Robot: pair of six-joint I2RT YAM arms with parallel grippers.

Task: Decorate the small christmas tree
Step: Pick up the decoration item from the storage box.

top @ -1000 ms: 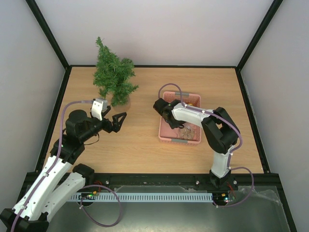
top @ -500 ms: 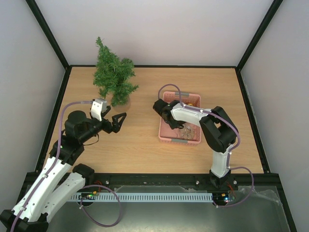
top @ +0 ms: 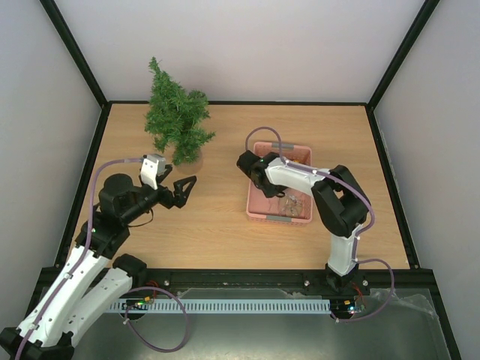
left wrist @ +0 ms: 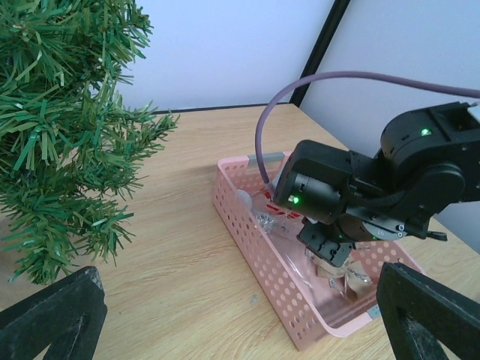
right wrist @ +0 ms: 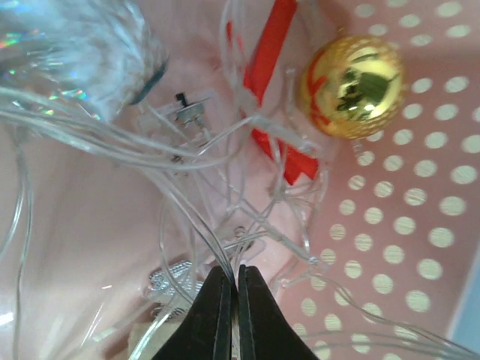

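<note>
Wood surface [top: 217, 150], pale walls [top: 240, 45]; small christmas tree [top: 176, 120] left of and beyond pink basket [top: 251, 196]. Left tool [top: 187, 190] gaping left of basket. Right tool [right wrist: 229, 281] pinched together inside, amid tangled clear wires [right wrist: 187, 150], grip unclear.

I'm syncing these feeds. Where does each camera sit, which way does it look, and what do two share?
Top external: above and behind the bases, looking down on the table; left arm and right arm show.
Left wrist: looks rightward past the small christmas tree at the pink basket; its open fingers frame the bottom.
Right wrist: looks down into the basket; the shut right gripper shows.
Shared: the basket, in all three.
</note>
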